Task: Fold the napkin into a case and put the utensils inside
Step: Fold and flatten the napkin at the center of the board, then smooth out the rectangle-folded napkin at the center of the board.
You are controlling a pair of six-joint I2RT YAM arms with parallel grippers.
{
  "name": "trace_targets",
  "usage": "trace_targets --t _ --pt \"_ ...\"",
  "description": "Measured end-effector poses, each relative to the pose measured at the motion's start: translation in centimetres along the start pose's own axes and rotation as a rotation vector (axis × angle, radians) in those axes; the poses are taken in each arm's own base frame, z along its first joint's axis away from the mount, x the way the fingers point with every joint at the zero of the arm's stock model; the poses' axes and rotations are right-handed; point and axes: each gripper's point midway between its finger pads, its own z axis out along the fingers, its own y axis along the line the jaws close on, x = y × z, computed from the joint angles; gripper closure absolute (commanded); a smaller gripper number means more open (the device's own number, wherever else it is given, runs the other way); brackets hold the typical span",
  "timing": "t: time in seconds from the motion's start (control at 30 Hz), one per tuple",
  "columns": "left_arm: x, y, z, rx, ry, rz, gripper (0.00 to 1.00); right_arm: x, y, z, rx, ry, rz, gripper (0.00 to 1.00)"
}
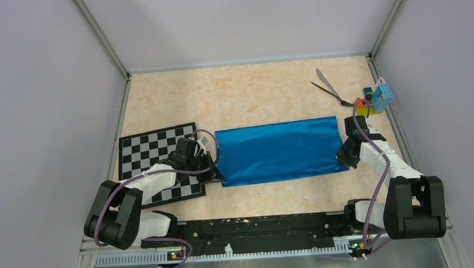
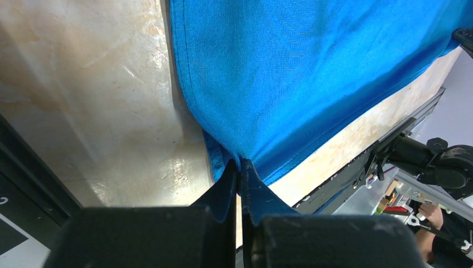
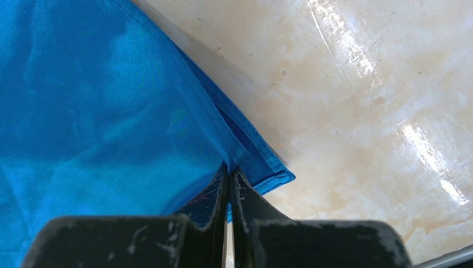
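Observation:
The shiny blue napkin (image 1: 279,150) lies stretched across the middle of the table as a wide band, folded double at its right end. My left gripper (image 1: 215,171) is shut on its near left corner; in the left wrist view the cloth (image 2: 312,72) bunches into the closed tips (image 2: 240,167). My right gripper (image 1: 343,158) is shut on the near right corner; in the right wrist view the hemmed edge (image 3: 223,128) runs into the closed tips (image 3: 228,174). The silver-grey knife (image 1: 327,85) and the thin black utensil (image 1: 326,91) lie crossed at the far right.
A black-and-white chessboard (image 1: 155,151) lies left of the napkin, under my left arm. Small colourful toy blocks (image 1: 369,103) and a pale-blue piece (image 1: 381,97) sit by the right wall next to the utensils. Grey walls close in the table on three sides.

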Motion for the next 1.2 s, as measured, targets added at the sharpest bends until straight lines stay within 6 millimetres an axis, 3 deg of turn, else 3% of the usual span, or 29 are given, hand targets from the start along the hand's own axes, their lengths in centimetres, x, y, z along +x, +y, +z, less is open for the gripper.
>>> trace_targets --t 0.07,0.13,0.17,0.27,0.3,0.4,0.47,0.67,0.77,0.97,1.2 --pt "0.0 0.0 0.0 0.0 0.0 0.0 1.0 0.0 0.1 0.0 -0.003 0.0 0.0 0.99" --pt "0.0 0.0 0.0 -0.001 0.0 0.0 0.99 0.0 0.1 0.0 -0.005 0.0 0.0 0.88" --pt "0.0 0.0 0.0 0.0 0.0 0.0 0.94 0.0 0.1 0.0 -0.005 0.0 0.0 0.79" --pt "0.0 0.0 0.0 -0.001 0.001 0.0 0.67 0.0 0.0 0.0 0.0 -0.002 0.004 0.36" --pt "0.1 0.1 0.0 -0.003 0.002 0.001 0.6 0.0 -0.1 -0.1 0.006 -0.003 0.007 0.34" --pt "0.4 0.2 -0.4 -0.013 0.008 -0.001 0.41 -0.2 -0.8 -0.6 0.028 -0.019 0.01 0.33" --pt "0.6 0.0 -1.0 -0.018 0.007 -0.003 0.36 -0.5 -1.1 -1.4 0.028 -0.048 0.017 0.32" --pt "-0.7 -3.0 -3.7 0.029 -0.05 0.053 0.33 -3.3 0.0 -3.8 -0.023 -0.146 -0.012 0.3" --pt "-1.4 -5.0 -4.4 0.094 -0.078 0.093 0.34 -3.1 1.3 -3.9 -0.085 -0.125 -0.057 0.31" --pt "-0.2 -6.1 -1.5 0.141 0.015 0.094 0.3 -1.2 3.8 -2.4 -0.193 0.004 -0.114 0.31" --pt "0.1 -4.4 0.8 0.119 0.026 0.072 0.28 0.7 3.0 0.2 -0.171 0.059 -0.14 0.31"
